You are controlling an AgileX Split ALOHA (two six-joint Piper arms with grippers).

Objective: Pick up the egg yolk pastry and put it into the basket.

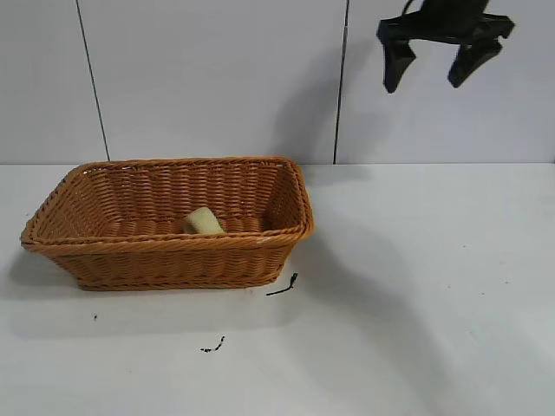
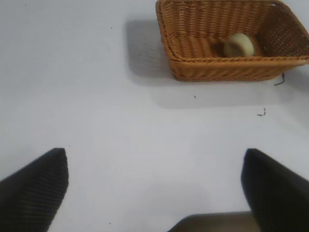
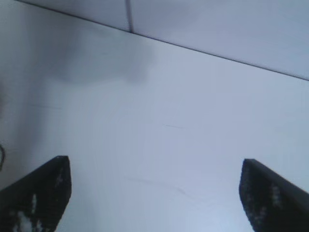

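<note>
The egg yolk pastry (image 1: 204, 222) lies inside the basket (image 1: 113, 251) near the table's (image 1: 416, 312) back-left. The right pincer (image 1: 431, 62) hangs high, empty, fingers apart; the left pincer (image 2: 154, 186) likewise gapes. Best simply retreat clear.

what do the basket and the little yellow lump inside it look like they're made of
The basket looks like woven wicker or a plastic imitation: orange-brown strands in visible rows, braided rim, slight sheen. The egg yolk pastry inside it looks like soft matte dough or foam, pale yellow-green with no gloss; whether it is real food cannot be told.
</note>
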